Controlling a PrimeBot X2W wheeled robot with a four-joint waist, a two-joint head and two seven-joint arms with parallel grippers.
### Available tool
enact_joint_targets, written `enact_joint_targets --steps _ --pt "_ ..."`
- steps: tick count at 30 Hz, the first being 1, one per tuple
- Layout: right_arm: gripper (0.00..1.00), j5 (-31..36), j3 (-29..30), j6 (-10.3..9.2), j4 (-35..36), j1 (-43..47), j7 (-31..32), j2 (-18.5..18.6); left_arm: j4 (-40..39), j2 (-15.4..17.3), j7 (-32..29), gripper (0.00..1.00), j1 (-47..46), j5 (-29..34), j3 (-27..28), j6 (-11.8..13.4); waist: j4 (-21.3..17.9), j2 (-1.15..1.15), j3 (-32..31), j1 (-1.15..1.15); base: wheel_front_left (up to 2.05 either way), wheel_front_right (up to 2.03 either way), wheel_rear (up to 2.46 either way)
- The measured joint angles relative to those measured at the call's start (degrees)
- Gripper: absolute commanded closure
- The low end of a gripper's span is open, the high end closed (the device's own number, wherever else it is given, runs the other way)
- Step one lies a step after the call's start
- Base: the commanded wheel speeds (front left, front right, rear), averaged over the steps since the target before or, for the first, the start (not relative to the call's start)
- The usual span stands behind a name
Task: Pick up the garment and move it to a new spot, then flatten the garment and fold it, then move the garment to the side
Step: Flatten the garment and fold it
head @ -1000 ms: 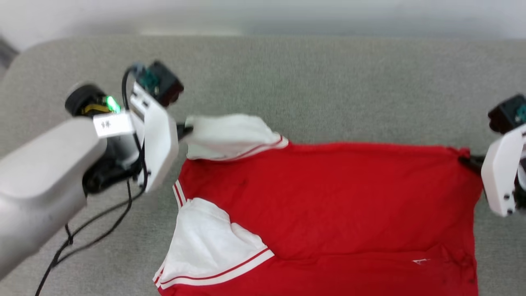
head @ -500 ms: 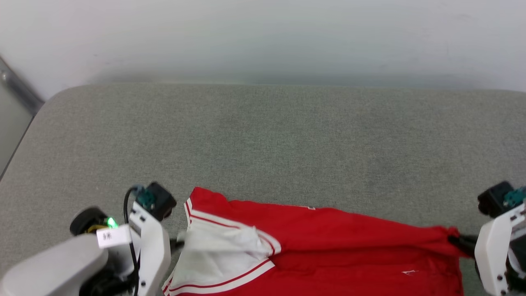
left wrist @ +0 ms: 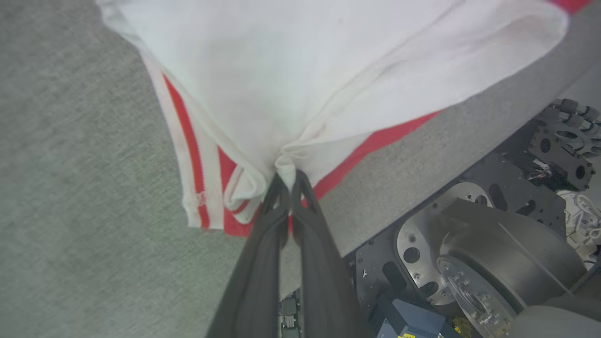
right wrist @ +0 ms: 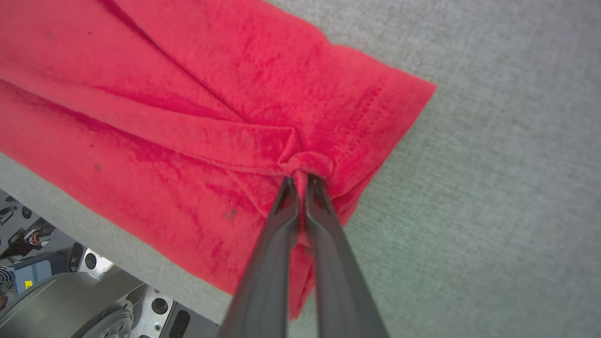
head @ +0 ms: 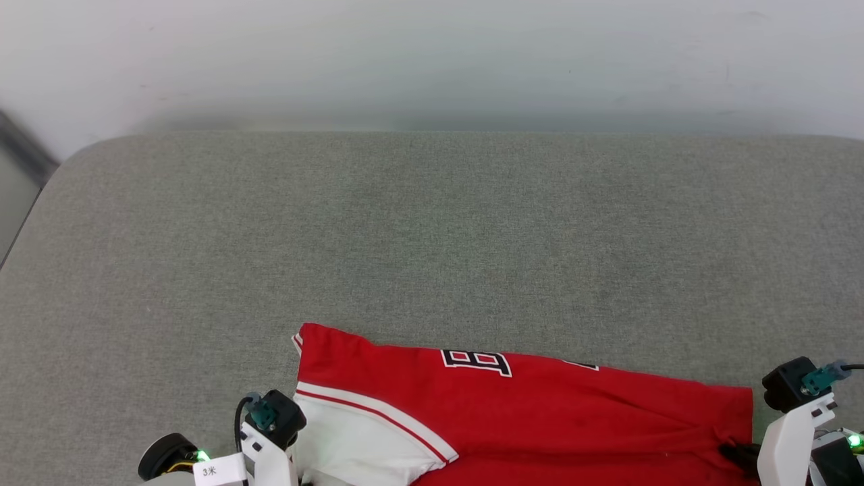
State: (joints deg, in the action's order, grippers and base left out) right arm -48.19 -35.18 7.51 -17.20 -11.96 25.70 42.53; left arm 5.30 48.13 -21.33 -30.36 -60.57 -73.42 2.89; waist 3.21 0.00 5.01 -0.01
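The red jersey (head: 540,412) lies along the near edge of the grey cushion (head: 432,236), its white sleeve pinched between the tight-pressed fingers of the left gripper (left wrist: 287,180), its red hem corner pinched likewise by the right gripper (right wrist: 300,180).

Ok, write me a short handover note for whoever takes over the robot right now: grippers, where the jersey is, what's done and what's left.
Left gripper: jaws shut on the white sleeve of the red jersey.
Right gripper: jaws shut on bunched red cloth by the hem.
Jersey: lies between the two grippers along the near edge of the grey padded surface, chest lettering up, creased.
Done: gripped at both ends.
Left: finish folding it, move it aside.
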Motion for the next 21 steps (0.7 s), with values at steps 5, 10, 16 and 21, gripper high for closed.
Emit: enact_joint_targets --steps 5,10,16,21 --pt "0.00 0.54 0.49 0.00 -0.69 0.10 -2.46 -0.67 1.15 -0.77 4.20 0.00 0.64 0.52 1.40 1.48 0.13 0.00 -0.52 0.01 0.00 0.00 0.00" --pt "0.00 0.64 2.71 0.00 2.56 1.28 -5.23 1.05 -1.59 0.35 9.85 0.00 1.59 1.90 3.48 4.77 0.21 0.00 -2.33 0.01 0.00 0.00 0.00" --pt "0.00 -0.69 9.26 -0.01 7.49 4.49 -6.62 3.30 -4.72 1.32 20.13 0.00 3.28 4.98 7.46 11.91 0.34 0.00 -4.42 0.01 0.00 0.00 0.00" --pt "0.00 -2.25 16.08 -0.01 8.40 7.27 -6.12 3.35 -4.77 0.02 29.61 0.00 5.38 6.20 11.17 17.82 0.27 0.00 -5.05 0.01 0.00 0.00 0.00"
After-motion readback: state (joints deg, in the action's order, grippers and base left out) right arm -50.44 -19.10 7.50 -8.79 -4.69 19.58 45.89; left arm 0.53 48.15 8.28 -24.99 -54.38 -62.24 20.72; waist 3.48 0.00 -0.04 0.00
